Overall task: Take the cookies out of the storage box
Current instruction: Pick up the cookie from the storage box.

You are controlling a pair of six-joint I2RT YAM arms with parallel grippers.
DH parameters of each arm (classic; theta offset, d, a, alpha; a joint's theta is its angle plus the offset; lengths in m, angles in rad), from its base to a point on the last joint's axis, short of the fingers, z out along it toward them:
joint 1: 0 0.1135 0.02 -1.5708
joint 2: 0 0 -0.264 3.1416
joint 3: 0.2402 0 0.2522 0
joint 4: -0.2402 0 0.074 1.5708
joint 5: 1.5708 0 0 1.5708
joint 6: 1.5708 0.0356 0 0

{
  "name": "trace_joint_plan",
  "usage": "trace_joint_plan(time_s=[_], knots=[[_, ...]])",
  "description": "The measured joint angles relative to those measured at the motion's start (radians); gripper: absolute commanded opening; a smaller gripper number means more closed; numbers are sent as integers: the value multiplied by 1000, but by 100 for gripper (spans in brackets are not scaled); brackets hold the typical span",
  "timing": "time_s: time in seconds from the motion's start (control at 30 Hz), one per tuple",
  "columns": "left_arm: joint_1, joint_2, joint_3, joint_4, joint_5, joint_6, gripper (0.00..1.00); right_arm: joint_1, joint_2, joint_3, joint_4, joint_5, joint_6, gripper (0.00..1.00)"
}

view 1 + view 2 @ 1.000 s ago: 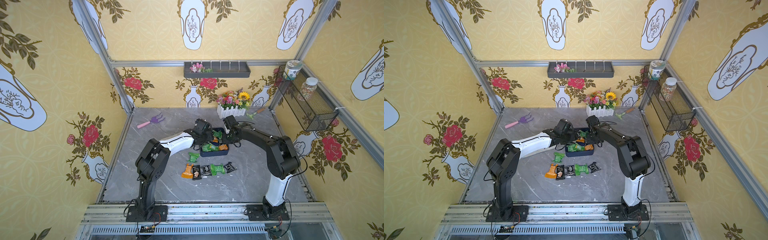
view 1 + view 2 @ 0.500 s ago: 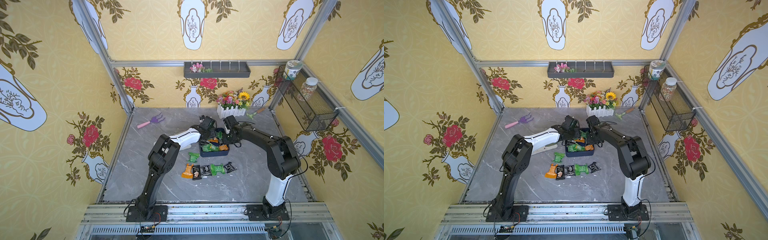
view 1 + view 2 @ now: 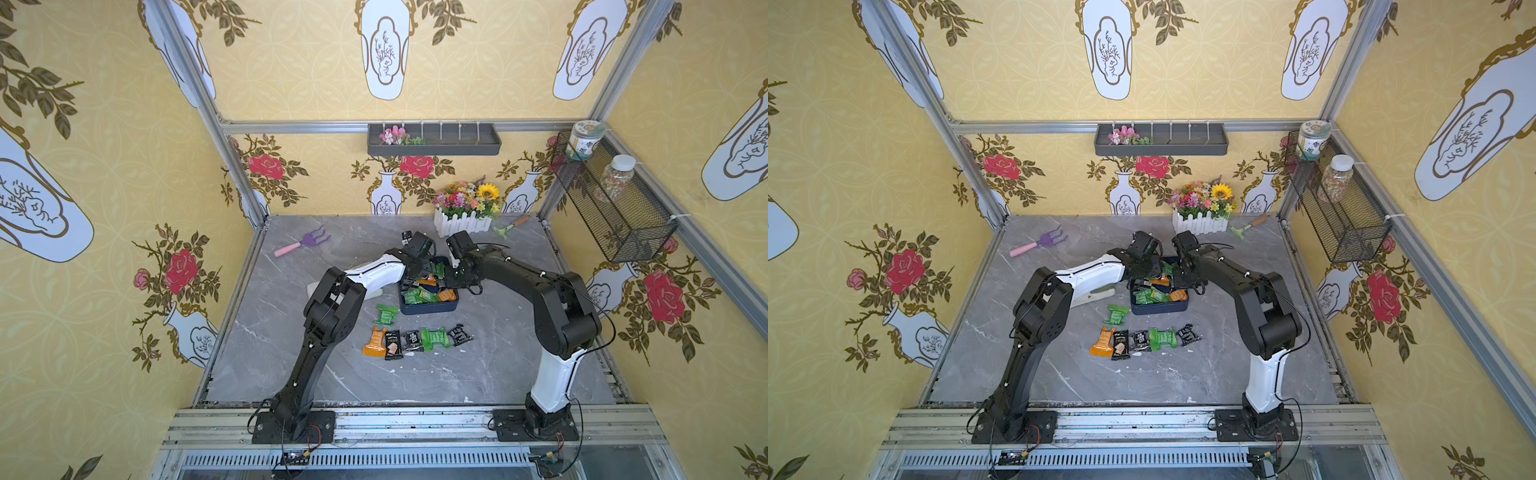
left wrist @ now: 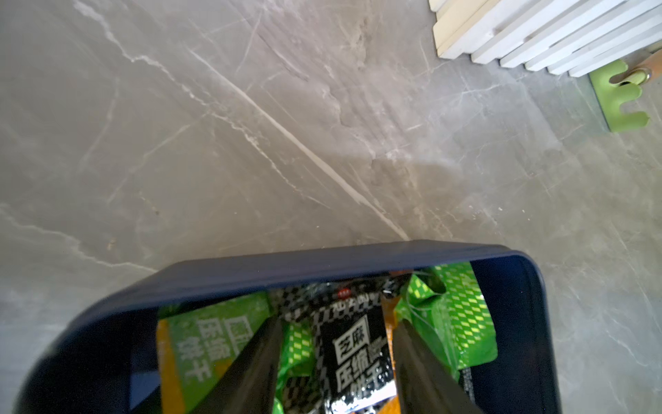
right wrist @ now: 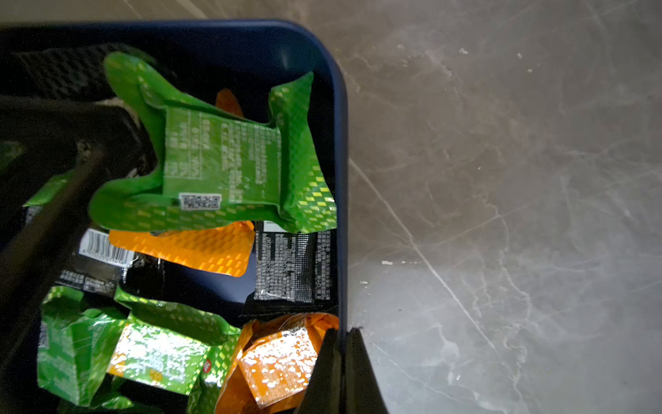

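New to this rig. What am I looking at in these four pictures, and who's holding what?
Two robot arms, bolted to a rail at the front of a grey table, each end in a two-fingered hand. Two pictures come from one overhead camera pair; the others from a camera on each wrist. Both arms reach into a dark blue storage box of cookie packets. The right hand is shut on the box's rim. The left hand is open inside, fingers either side of a black packet, not visibly gripping it. Six packets lie on the table: a green packet by the box and a row of five nearer the rail.
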Motion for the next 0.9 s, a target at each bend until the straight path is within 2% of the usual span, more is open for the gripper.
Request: trace_joint_plan(time_s=[0.23, 0.57, 0.77, 0.9], knots=[[-3, 42, 37, 6, 15, -14, 53, 4, 0, 2, -3, 6, 1, 8], [-10, 58, 45, -20, -18, -5, 28, 10, 0, 2, -2, 6, 3, 8], [-17, 6, 35, -27, -38, 2, 22, 9, 0, 3, -3, 6, 4, 8], [-18, -57, -6, -6, -30, 1, 22, 6, 0, 6, -1, 6, 8, 8]])
